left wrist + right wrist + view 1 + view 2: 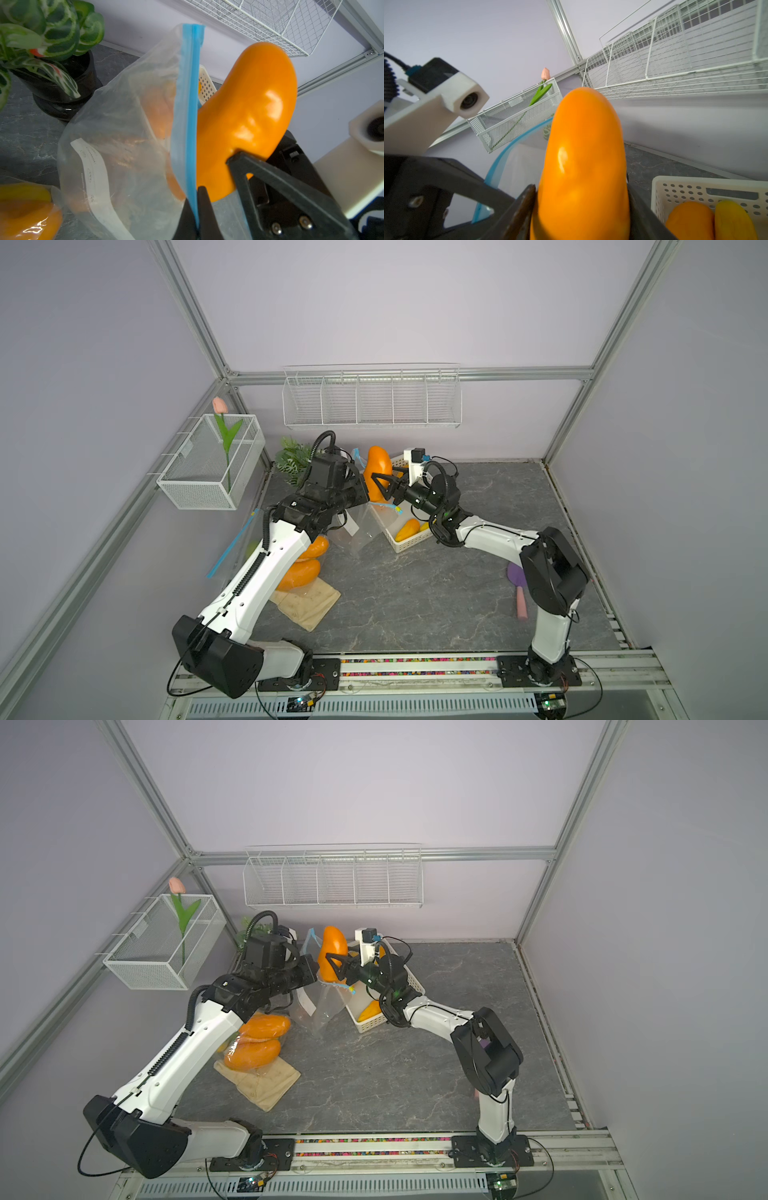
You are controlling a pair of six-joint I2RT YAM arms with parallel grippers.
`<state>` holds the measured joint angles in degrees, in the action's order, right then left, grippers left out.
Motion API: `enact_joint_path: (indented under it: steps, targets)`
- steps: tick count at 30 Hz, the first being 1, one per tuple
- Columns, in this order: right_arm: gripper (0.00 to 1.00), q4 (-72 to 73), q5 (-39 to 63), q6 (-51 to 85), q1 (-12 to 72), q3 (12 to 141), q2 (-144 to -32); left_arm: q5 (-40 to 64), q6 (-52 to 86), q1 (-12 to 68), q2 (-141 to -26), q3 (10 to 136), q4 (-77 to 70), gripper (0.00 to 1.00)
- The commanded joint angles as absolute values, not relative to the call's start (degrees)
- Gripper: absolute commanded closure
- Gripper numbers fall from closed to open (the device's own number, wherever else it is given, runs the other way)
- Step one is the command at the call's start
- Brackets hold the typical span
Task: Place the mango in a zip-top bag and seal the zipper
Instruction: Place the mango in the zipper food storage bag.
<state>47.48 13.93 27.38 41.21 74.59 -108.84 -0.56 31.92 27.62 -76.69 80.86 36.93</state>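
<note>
While the left pincer (pixel 195 200) clamps the zipper edge (pixel 190 104), the right pincer (pixel 580 194) grips the mango (pixel 583 143).

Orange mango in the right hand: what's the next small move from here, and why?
Probably lower the right hand a little, easing the smooth orange mango down into the clear plastic zip-top bag. The mango stands upright, clamped near its lower end, beside the bag's blue zipper strip, which the shut left hand pinches. Most of the fruit looks outside the bag.
</note>
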Motion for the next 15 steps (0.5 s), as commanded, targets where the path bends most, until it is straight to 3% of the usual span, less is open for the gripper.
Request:
enact_joint_path:
  steps: [1,5,6,12,15]
  targets:
    - [0.31,47.2,16.2,25.1,41.6,74.8,-108.1,-1.8,32.4,27.1,-75.6,81.6,37.5,1.0]
    - [0.09,43.9,16.8,24.9,40.9,74.3,-104.5,-2.1,32.6,26.4,-75.1,80.6,37.6,1.0]
    - [0.08,43.8,16.9,25.3,40.5,74.1,-103.5,-2.1,32.7,26.2,-74.8,80.2,37.5,1.0]
    - [0.1,39.9,19.0,32.6,35.3,71.9,-97.9,-1.7,32.8,24.7,-73.4,78.6,37.3,1.0]
    - [0.13,28.1,18.6,34.9,31.4,73.7,-98.4,-2.0,32.3,23.8,-72.4,78.1,37.9,1.0]
